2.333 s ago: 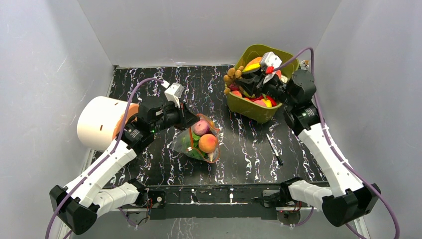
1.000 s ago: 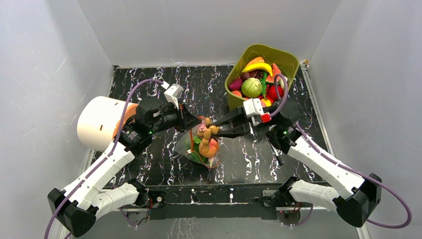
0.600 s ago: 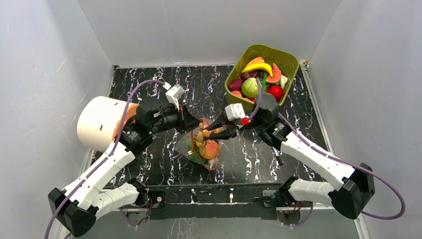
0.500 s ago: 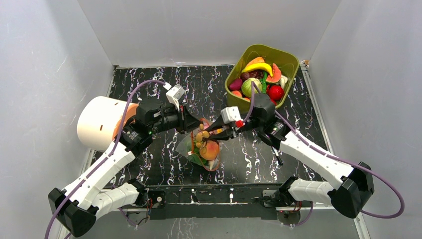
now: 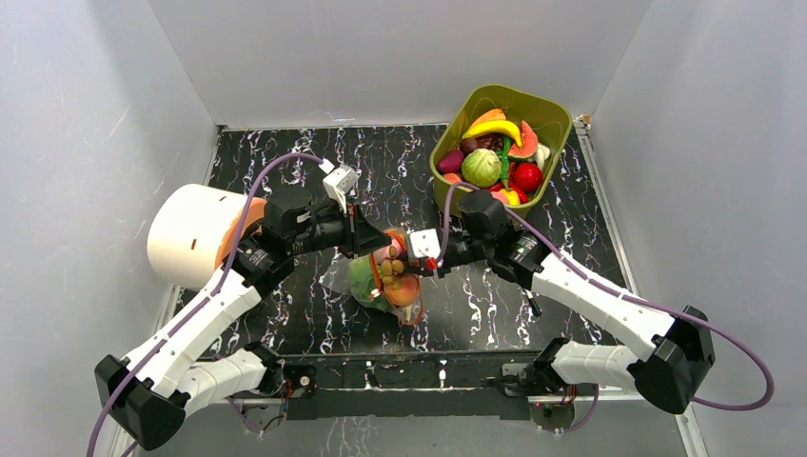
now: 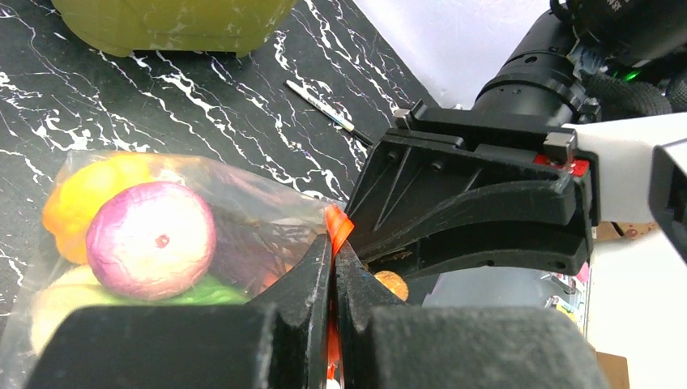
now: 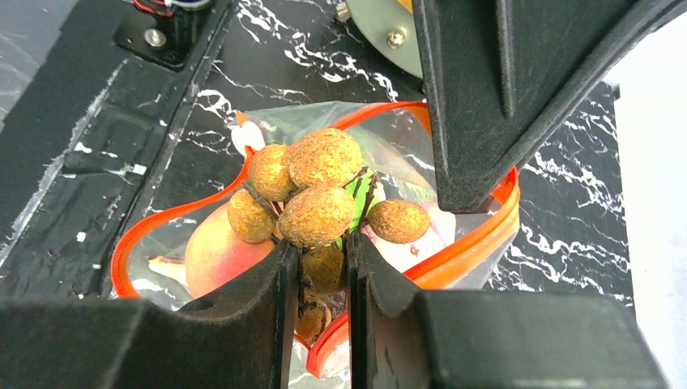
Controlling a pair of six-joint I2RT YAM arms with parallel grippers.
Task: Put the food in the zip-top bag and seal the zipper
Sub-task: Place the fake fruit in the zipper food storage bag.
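The left claw (image 6: 332, 247) is clenching on the orange-red zipper (image 7: 494, 225) strip at the far-left side of the zip-top bag (image 7: 308, 121), lifting that edge so the mouth is gaping in a wide loop. The bag is lying near the middle of the black marbled surface (image 5: 285, 162), between the two arms.

The right claw (image 7: 322, 261) is grasping a cluster of small brown round fruits (image 7: 324, 166) by its lower part and is holding it right at the open mouth, inside the ring of the zipper as the right wrist view shows it. The claw is not letting go yet, so this piece is not counting as placed.

Some food is already sitting in the bag: a peach (image 7: 212, 247) is showing under the cluster, a red onion (image 6: 150, 239) and a yellow-orange piece (image 6: 85, 190) are pressing against the clear wall, and something green is lying beneath them.

Plenty seems to be waiting. The olive-green tub (image 5: 554, 116) at the far right is holding a banana (image 5: 492, 128), a green cabbage (image 5: 482, 168) and several red pieces. My reading is that the filling is partway through, and the sealing is not starting: the zipper is standing fully open, and I cannot make out its slider tab.
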